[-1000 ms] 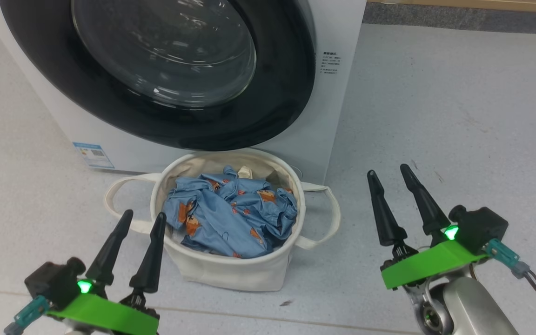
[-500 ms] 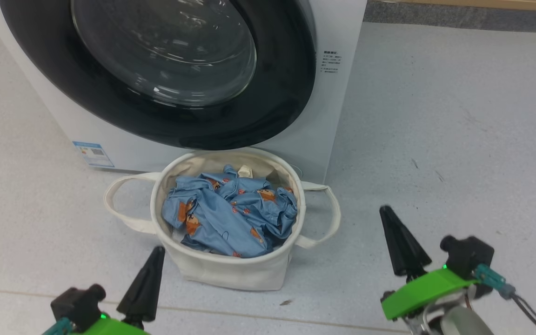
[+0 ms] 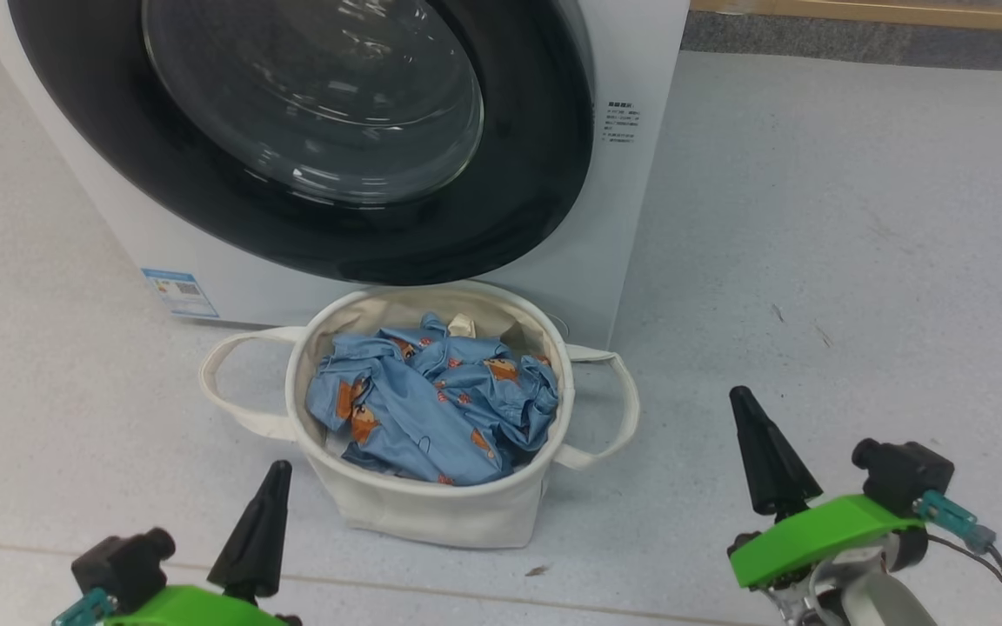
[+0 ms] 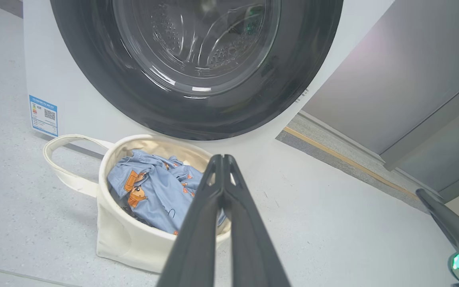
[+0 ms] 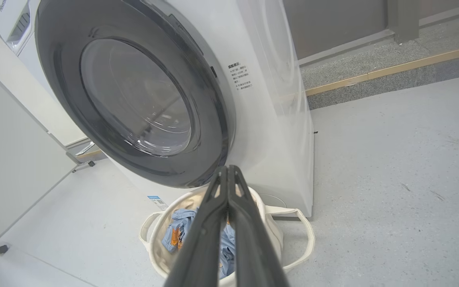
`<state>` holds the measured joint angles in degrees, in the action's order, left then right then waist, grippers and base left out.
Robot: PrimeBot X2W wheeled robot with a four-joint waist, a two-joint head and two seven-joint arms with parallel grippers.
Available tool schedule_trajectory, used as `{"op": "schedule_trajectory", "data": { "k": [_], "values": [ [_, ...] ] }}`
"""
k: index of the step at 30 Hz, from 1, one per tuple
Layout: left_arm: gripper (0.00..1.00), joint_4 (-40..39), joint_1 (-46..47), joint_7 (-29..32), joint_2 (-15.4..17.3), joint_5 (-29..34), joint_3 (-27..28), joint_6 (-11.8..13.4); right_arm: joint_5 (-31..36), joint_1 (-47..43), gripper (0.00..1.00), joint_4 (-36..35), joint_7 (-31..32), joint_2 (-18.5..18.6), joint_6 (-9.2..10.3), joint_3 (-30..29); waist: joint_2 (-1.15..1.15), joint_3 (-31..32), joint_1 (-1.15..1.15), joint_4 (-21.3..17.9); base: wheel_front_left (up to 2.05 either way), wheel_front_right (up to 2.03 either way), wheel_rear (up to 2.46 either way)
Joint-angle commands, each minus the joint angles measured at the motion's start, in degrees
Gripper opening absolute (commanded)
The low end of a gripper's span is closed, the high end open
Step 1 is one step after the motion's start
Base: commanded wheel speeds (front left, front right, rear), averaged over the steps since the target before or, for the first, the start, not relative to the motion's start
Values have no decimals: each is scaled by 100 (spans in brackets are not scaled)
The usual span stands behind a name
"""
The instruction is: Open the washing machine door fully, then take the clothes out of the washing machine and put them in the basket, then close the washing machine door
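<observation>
Clothes [image 3: 431,400] lie bunched in the basket [image 3: 431,513], on the floor [image 3: 814,217] just before the washing machine [image 3: 640,174]: soft, light, limp, so you pinch a raised fold. Washing machine door [image 3: 544,209] looks shut. Left pincer [image 3: 277,471], right pincer [image 3: 743,402]: both closed, empty.

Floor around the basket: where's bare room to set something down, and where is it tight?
Widest bare floor lies right of the washing machine and basket, up to the grey kerb. A second patch lies left of the basket, below the blue sticker. Crowded: the basket sits tight under the door, filled with clothes.
</observation>
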<state>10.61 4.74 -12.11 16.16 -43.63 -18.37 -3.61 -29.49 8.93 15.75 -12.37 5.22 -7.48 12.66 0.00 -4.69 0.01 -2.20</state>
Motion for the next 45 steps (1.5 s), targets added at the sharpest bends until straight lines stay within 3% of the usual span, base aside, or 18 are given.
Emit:
{"op": "schedule_trajectory", "data": {
  "k": [1,45],
  "values": [
    [0,-145,198,51,24,-120,162,-45,-173,185,0,-182,26,32,0,-57,0,6,-1,2,0,0,0],
    [0,50,175,729,-476,-2046,1037,-182,-2719,-8,0,-186,649,31,-1,-652,0,183,-1,89,0,0,0]
  ]
}}
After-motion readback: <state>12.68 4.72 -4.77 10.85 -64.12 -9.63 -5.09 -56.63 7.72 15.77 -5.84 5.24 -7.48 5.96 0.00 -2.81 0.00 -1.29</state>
